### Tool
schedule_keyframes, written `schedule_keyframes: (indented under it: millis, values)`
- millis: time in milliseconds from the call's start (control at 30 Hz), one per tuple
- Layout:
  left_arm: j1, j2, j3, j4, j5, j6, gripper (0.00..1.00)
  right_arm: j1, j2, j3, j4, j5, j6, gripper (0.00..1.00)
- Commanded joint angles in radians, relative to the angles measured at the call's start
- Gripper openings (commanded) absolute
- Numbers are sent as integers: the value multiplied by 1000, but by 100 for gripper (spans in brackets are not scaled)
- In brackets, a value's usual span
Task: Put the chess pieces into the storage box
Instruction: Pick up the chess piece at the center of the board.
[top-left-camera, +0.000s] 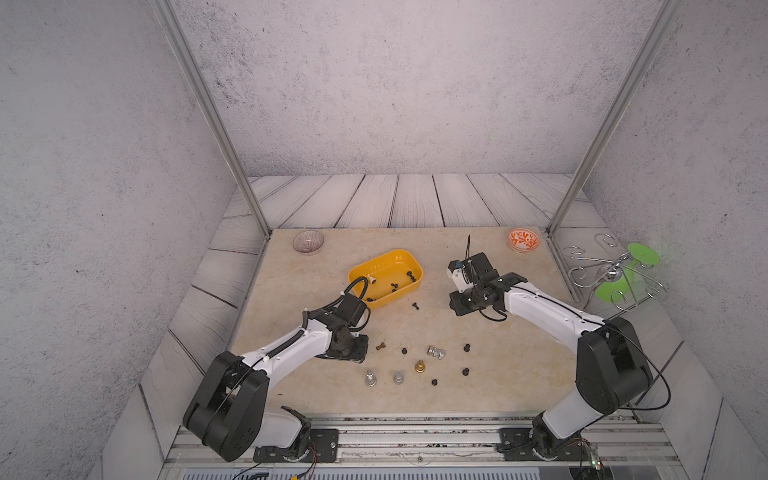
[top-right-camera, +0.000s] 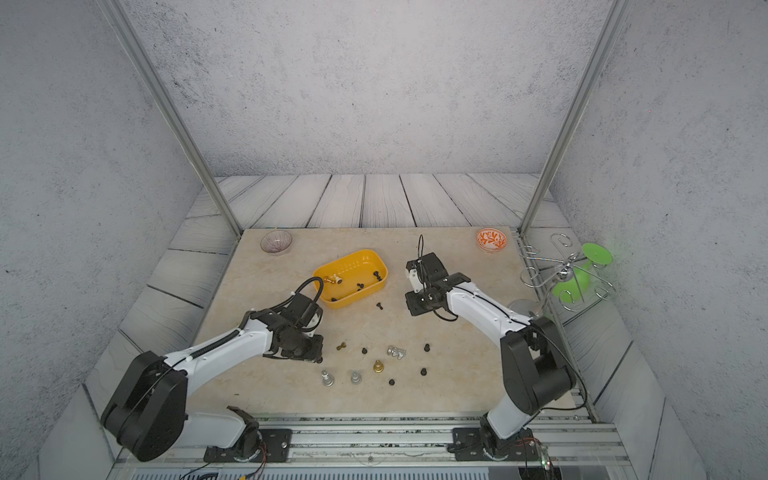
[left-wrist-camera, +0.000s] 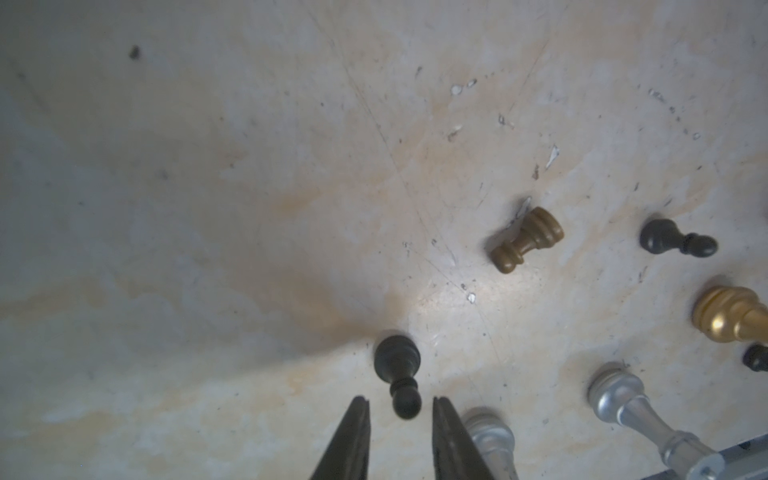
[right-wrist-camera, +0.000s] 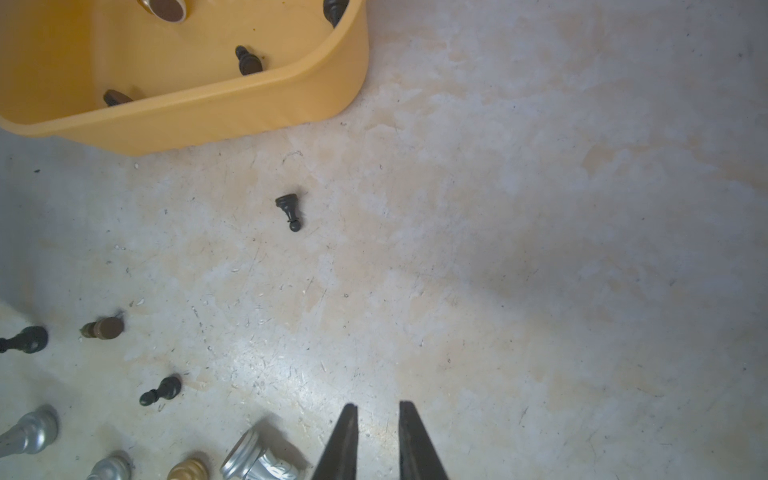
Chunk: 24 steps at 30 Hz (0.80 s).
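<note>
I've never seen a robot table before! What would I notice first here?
The bright yellow storage box pops out near the middle of the beige table, with a few chess pieces inside. More lie scattered toward the front between the left arm and the right arm, black, silver and a shiny gold one. Off the table's right side, something bright green lies amid a silvery wire rack.

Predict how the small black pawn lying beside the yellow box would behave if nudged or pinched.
The black pawn lies on its side, round base wider than head, so a nudge would probably roll it in a curve. It looks tiny and smooth, so likely light and apt to slip from a pinch.
</note>
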<state>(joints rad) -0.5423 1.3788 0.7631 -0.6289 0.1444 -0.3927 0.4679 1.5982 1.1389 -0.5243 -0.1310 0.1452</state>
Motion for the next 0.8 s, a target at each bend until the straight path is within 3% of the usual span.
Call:
schedule_keyframes:
  millis: [0, 200, 767]
  values:
    - [-11, 24, -8, 17, -17, -17, 29, -6, -67, -11, -5, -16, 2, 21]
    - [-15, 49, -16, 35, -30, -9, 28, -9, -75, -25, -6, -15, 8, 21]
    - [-19, 16, 8, 13, -29, 6, 11, -10, -73, -22, -13, -7, 14, 21]
